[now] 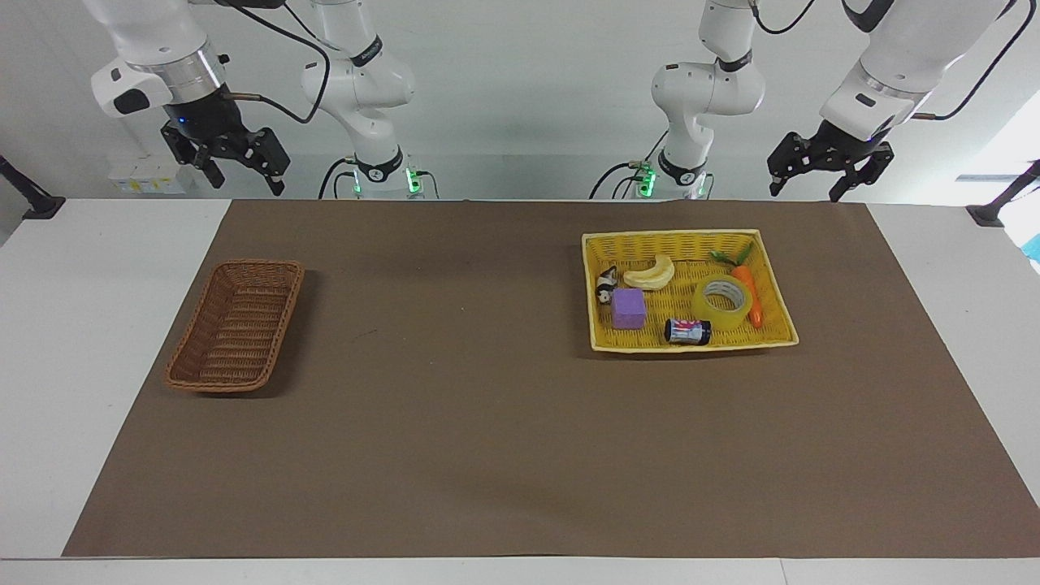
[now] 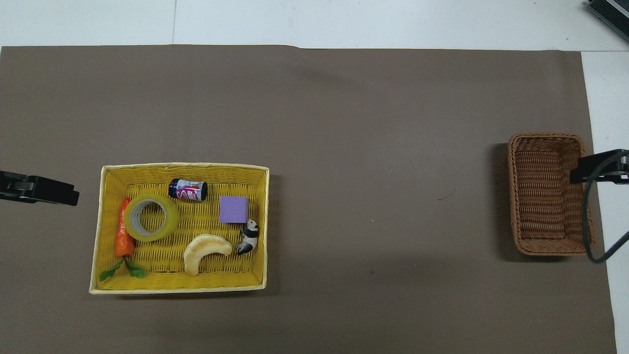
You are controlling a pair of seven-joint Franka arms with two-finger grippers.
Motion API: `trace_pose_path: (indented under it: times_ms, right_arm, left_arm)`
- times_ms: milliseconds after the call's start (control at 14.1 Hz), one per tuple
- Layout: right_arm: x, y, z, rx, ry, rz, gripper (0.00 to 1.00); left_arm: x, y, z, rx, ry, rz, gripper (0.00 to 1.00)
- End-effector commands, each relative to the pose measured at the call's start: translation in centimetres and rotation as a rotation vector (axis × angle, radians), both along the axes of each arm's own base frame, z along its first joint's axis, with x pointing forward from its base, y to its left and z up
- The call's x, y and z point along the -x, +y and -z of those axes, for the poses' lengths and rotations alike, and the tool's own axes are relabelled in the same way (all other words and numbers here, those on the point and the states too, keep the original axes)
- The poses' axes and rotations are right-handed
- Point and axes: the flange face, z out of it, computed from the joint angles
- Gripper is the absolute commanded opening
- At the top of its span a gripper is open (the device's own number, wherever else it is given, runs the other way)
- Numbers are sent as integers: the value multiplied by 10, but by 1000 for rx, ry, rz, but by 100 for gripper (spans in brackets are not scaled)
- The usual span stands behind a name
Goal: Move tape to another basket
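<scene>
The tape (image 1: pixel 723 302) is a yellow translucent roll lying hole-up in the bright yellow tray-basket (image 1: pixel 674 236), touching an orange carrot. It also shows in the overhead view (image 2: pixel 151 218). The brown wicker basket (image 1: pixel 236 325) stands empty toward the right arm's end of the table, and shows from above too (image 2: pixel 548 194). My left gripper (image 1: pixel 806 193) hangs open and empty above the table's edge by the robots, near the yellow tray's end. My right gripper (image 1: pixel 248 187) hangs open and empty above that same edge, at the wicker basket's end. Both arms wait.
The yellow tray (image 2: pixel 184 166) also holds a carrot (image 2: pixel 124 235), a pale banana (image 2: pixel 204 250), a purple cube (image 2: pixel 233 209), a panda figure (image 2: pixel 248 236) and a small can (image 2: pixel 188 190). A brown mat (image 1: pixel 455 390) covers the white table.
</scene>
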Motion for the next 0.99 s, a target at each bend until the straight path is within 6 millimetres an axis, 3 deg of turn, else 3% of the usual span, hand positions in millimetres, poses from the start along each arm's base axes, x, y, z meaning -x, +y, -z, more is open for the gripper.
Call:
trace_pose_path:
  times_ms: [0,921]
  right_arm:
    - [3,-2,-1,-8,8,-29,100]
    - [3,-2,-1,-8,9,-29,100]
  left_arm:
    - [8,2,1,5,-8,10,100]
    - [5,8,0,6,-20,-6,100]
